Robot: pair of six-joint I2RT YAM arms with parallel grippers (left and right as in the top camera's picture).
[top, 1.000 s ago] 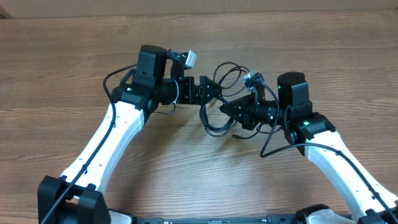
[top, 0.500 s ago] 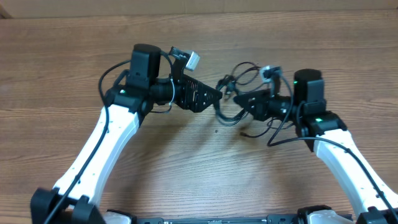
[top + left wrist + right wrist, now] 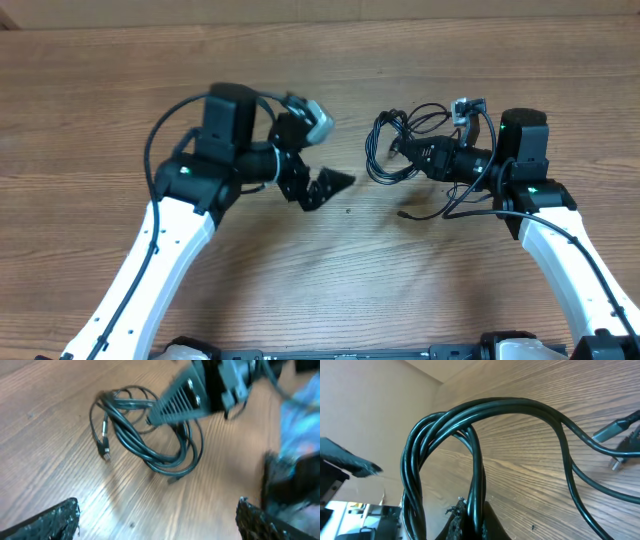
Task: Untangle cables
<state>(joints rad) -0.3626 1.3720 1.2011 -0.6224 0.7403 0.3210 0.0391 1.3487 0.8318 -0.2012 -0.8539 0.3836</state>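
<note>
Right gripper point(image 3: 403, 152) was clamped shut on the cables point(image 3: 520, 406), pinching several strands together, upper right of centre in overhead. Left gripper point(image 3: 157, 510) was wide open and held nothing, just left of centre, with its jaws facing the bundle.

The bundle lay to the right of the left gripper, with bare table point(image 3: 320, 290) between them. In the left wrist view the coil's long axis ran upper left to lower right, and a plug point(image 3: 106, 452) sat free on its left side. Couldn't tell if the coil rested on the wood or hung just off it.

Judgement: the left arm was the free one, so the next reach should take the loose loop or plug end, away from the pinch. There was open table all round, and the far edge at top of frame was well apart.
</note>
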